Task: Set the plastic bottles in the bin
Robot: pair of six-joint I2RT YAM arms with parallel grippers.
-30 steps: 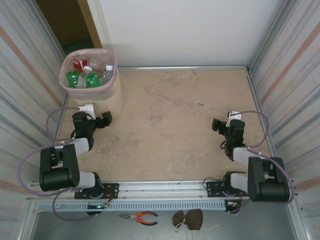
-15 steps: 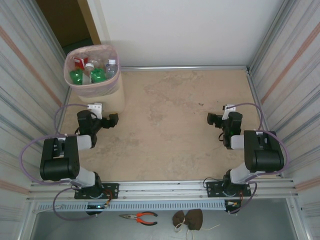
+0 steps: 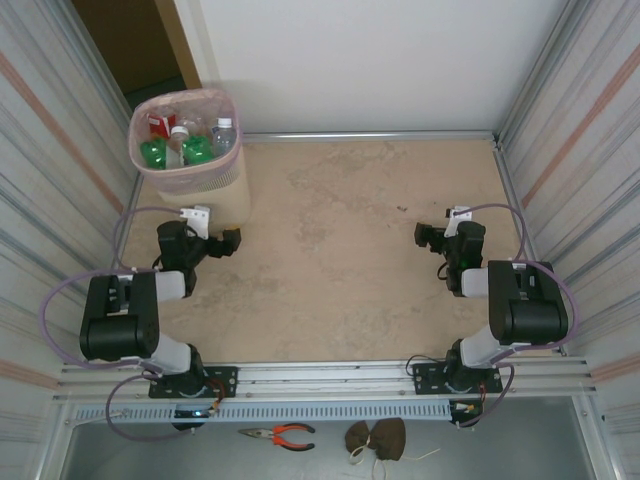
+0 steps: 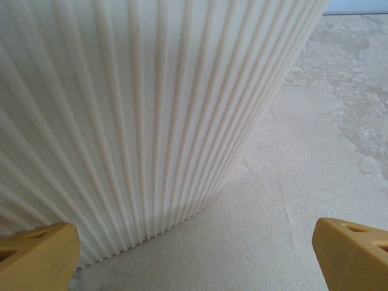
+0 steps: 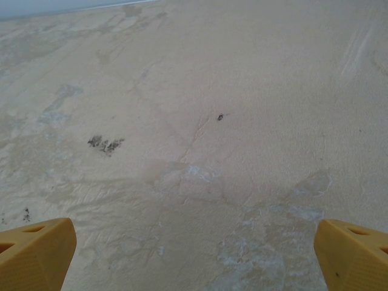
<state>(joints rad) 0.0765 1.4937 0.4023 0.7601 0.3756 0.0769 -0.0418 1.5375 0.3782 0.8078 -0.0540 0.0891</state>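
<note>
Finding the bottles (image 3: 185, 145) inside the bin (image 3: 226, 203) at the far-left corner of the counter (image 3: 340, 260), just beyond my left tool (image 3: 228, 242), spread wide, empty; right tool (image 3: 426, 239) likewise, well apart.

Bright, soft, even light throughout. The bin (image 4: 121, 121) throws a faint shadow at its foot on the table (image 4: 285, 200). The side walls (image 3: 40, 150) splay outward in the overhead view.

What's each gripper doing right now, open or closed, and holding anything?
Left gripper: open, holding nothing, facing the bin.
Right gripper: open, holding nothing, above the table.
</note>
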